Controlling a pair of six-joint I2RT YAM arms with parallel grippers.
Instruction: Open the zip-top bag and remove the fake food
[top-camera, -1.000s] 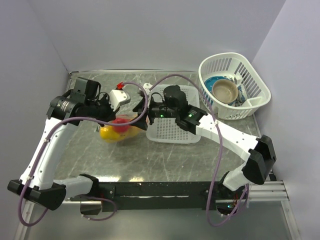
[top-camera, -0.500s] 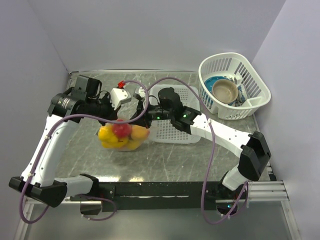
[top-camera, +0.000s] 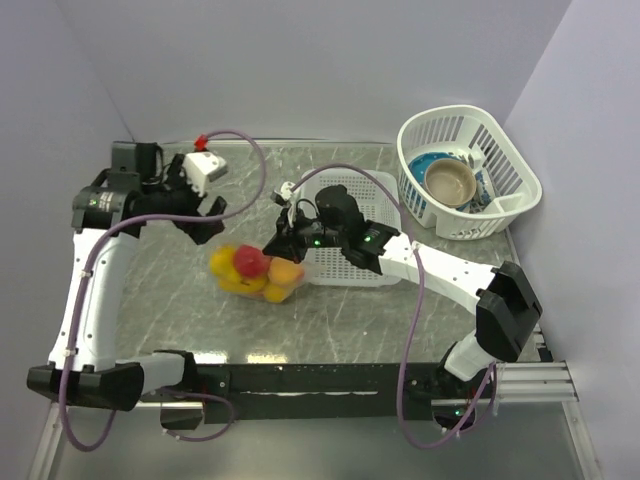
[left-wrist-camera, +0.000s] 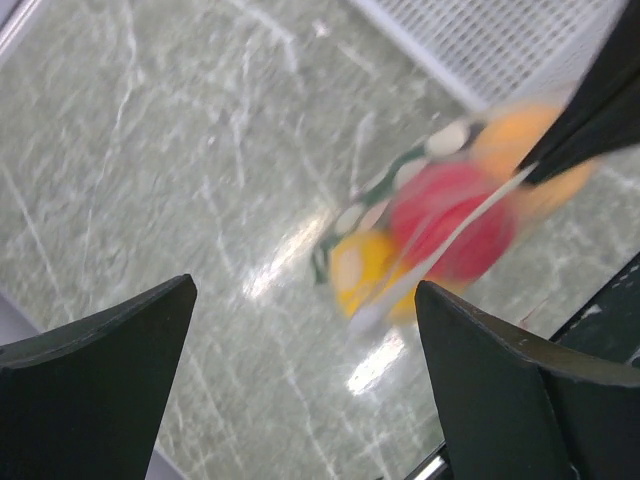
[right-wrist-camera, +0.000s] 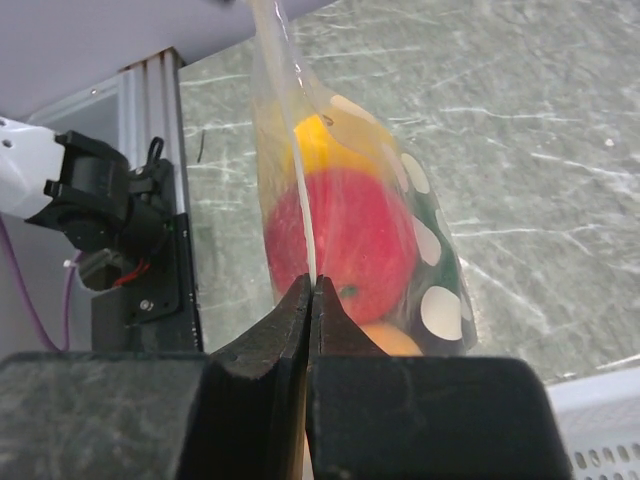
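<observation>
- The zip-top bag (top-camera: 256, 273) sits left of centre on the table (top-camera: 170, 300), just off the left edge of the flat white lattice tray (top-camera: 350, 262). It is clear plastic with white dots.
- The bag is full of the fake food (top-camera: 250, 262). A red round piece lies on top, with yellow to its left and orange to its right and below. The right wrist view shows the same red piece (right-wrist-camera: 345, 240) pressed against the dotted plastic, orange above and below it and something dark green at the side.
- The right gripper (top-camera: 283, 242) is clamped shut on the bag's upper edge. In its own camera the two fingers meet on a thin strip of plastic (right-wrist-camera: 311, 285), and the bag (right-wrist-camera: 345, 170) hangs away from them over the table.
- I cannot tell whether the bag's bottom rests on the table or hangs just clear of it.
- The left gripper (top-camera: 205, 215) stands wide open and holds nothing — it is up and to the left of the bag, apart from it.
- From the left wrist, the bag (left-wrist-camera: 440, 235) appears blurred beyond the spread fingers (left-wrist-camera: 120, 335), with the right arm's dark fingers pinching it from the right.
- At the far right corner stands a tall white lattice basket (top-camera: 520, 170) — it holds a brown bowl (top-camera: 450, 180) and a blue dish (top-camera: 425, 165).
</observation>
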